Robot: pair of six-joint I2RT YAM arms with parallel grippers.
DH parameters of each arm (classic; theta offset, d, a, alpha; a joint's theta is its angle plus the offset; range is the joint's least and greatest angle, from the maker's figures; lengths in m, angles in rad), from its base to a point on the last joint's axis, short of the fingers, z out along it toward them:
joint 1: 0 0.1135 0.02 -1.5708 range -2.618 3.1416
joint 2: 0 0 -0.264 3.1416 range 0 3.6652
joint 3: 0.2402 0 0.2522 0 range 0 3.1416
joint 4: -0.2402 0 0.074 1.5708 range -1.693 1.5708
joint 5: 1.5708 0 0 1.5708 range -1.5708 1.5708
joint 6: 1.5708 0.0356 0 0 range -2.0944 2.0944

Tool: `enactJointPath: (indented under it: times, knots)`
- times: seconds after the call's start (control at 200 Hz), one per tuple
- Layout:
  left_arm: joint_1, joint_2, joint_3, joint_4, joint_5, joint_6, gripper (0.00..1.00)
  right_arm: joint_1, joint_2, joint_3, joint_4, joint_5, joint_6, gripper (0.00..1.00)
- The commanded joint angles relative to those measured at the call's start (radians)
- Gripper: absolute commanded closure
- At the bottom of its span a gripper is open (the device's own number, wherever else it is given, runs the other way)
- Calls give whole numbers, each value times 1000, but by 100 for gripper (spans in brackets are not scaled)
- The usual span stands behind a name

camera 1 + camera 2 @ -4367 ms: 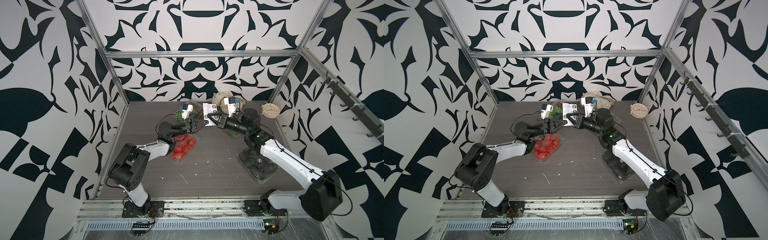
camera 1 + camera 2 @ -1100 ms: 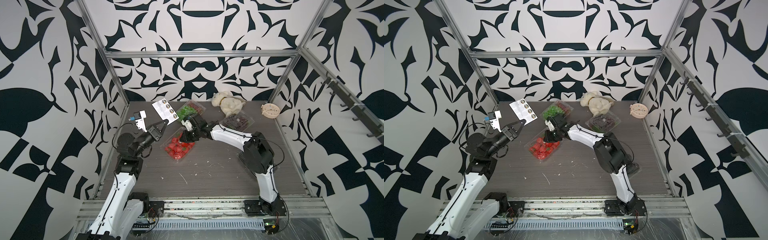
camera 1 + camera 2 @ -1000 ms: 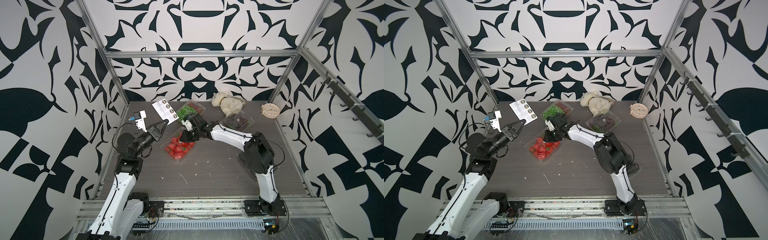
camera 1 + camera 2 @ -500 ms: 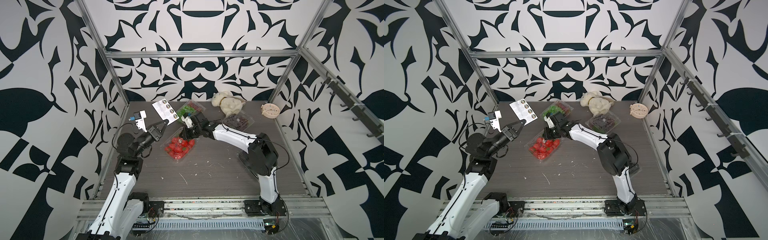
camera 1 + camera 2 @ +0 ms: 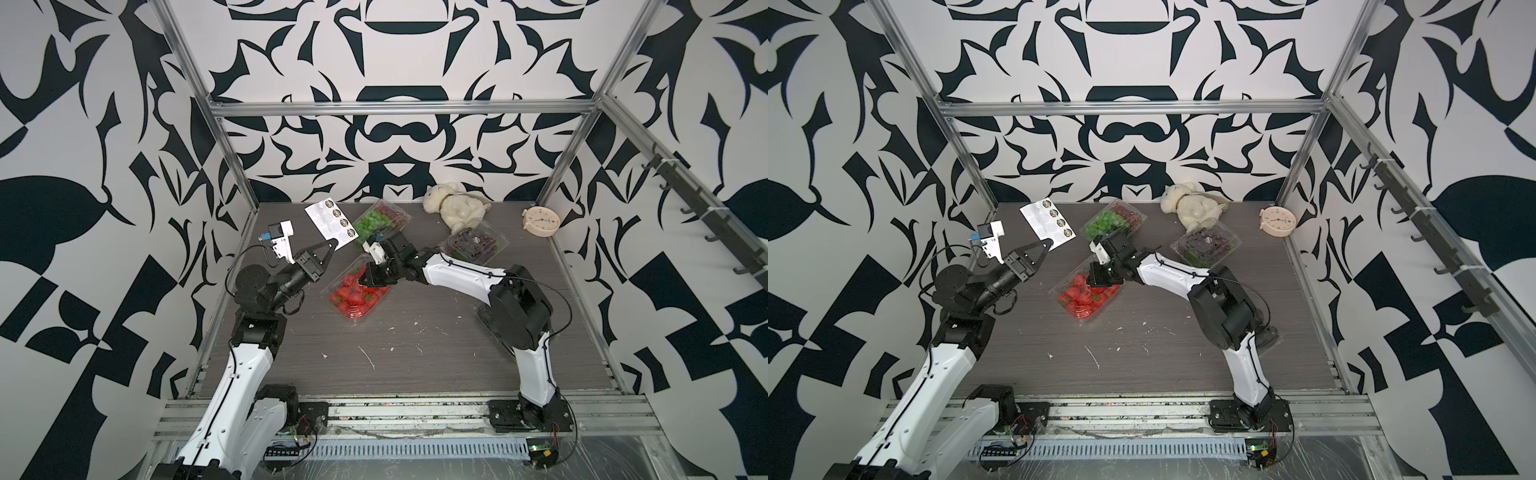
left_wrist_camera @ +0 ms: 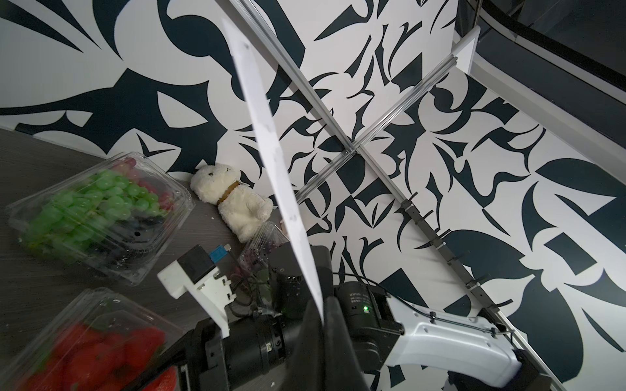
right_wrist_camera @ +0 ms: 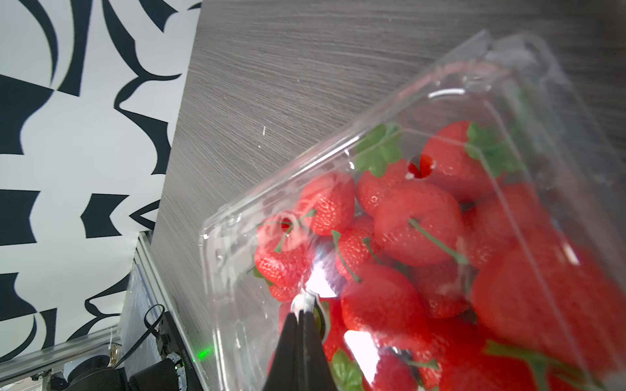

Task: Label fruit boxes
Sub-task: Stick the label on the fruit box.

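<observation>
On the grey wood-grain desk point(image 5: 436, 365), flecked with small white scraps and boxed in by black-and-white patterned walls point(image 5: 395, 54) on an aluminium frame point(image 5: 399, 108), three clear plastic clamshell boxes show plainly. They are a punnet of red strawberries point(image 5: 353, 302) near the middle, a punnet of green grapes point(image 5: 380, 219) toward the back wall, and a punnet of dark purple grapes point(image 5: 473, 245) further right. One cream plush toy point(image 5: 455, 208) lies against the back wall, and one round cream alarm clock point(image 5: 540, 222) sits in the back right corner.

The left hand point(image 5: 331, 243) is closed on a corner of the single white sticker sheet point(image 5: 328, 216) and holds it off the desk. Four round dark labels point(image 5: 344, 222) sit in a row on the sheet.

The right hand point(image 7: 304, 315) has its fingers pressed together, with the tips at the strawberry box's lid. A small pale bit at the tips is too unclear to name.
</observation>
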Motion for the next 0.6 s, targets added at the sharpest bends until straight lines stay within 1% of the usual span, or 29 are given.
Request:
enactJointPath:
  times: [0.0,0.275,0.39,0.525,0.57,0.6]
  knots:
    - [0,3,-8,32,14,-1,100,4,-16,-6,29,-1,8,100]
    - [1,6,-10,38,18,-3,100,-17,-32,-36,6,38,11,100]
    - [0,8,-10,40,22,-4,100,-31,-69,-76,14,46,12,100]
    - [1,22,-12,61,32,-17,100,-34,-144,-129,81,24,-8,100]
    - [1,32,-16,83,40,-29,100,-34,-179,-150,108,25,-8,96]
    - [0,41,-16,102,48,-40,100,-33,-203,-163,125,32,-8,92]
